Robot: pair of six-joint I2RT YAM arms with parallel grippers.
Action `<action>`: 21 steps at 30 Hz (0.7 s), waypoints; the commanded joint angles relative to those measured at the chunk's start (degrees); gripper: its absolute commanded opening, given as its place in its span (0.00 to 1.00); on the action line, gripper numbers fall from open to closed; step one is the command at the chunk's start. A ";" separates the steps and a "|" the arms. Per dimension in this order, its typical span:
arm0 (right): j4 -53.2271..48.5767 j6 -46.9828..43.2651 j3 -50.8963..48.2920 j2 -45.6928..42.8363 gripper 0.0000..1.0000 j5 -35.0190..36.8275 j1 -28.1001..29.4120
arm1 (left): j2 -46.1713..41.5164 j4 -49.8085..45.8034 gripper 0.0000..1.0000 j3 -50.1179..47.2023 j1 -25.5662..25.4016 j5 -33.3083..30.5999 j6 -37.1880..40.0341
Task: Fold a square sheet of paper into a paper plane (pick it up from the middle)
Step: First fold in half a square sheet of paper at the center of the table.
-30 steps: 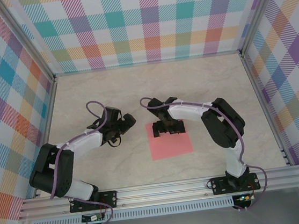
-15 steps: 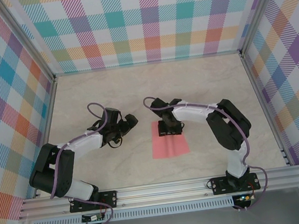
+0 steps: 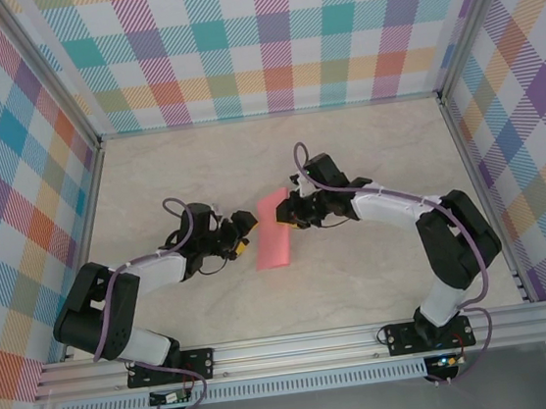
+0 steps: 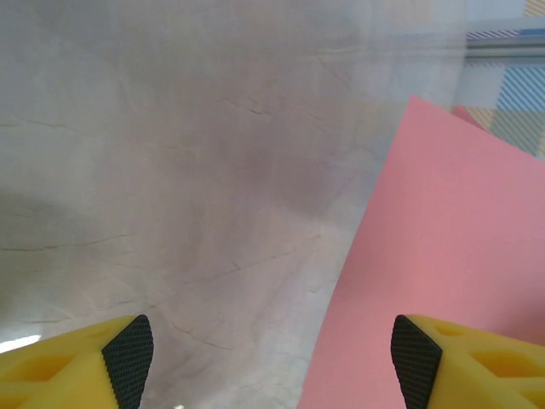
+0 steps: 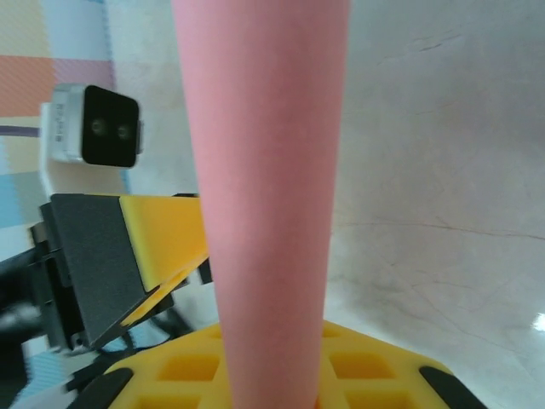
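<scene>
view from above, left to right: the left arm reaches across the pale marbled counter toward the middle. the left jaws stand apart, their yellow tips just beside the lower left edge of the square sheet of paper. in the left wrist view, one black pad sits low on the left and the other low on the right. the pink sheet slants up on the right, and its edge runs down between the two pads. i cannot tell whether either pad touches it.

the sheet is at the centre of the counter, raised and tilted rather than lying flat. it shows only its salmon-pink face and no crease that i can make out.

to its right, the right arm bends in from the far side. the right jaws are clamped on the sheet. in the right wrist view the paper rises straight up out of the yellow jaw faces, and the left arm's yellow finger waits beside it.

my read: the pickup from the middle is done, no fold is started, and a two-handed hold is being set up. next, i would close the left jaws gently on that edge, squarely, so the thin sheet does not buckle or slip.
</scene>
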 commanded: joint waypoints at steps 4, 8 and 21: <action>11.95 3.51 -2.21 2.63 0.23 -15.26 -3.00 | -0.82 17.05 0.76 -4.23 1.01 8.91 -5.46; 15.02 5.28 -3.14 4.15 0.26 -19.14 -4.66 | -0.21 23.40 0.72 -5.60 0.97 10.53 -7.15; 19.81 8.74 -4.63 7.81 0.26 -22.18 -7.11 | 1.54 32.12 0.33 -6.07 0.73 9.95 -10.18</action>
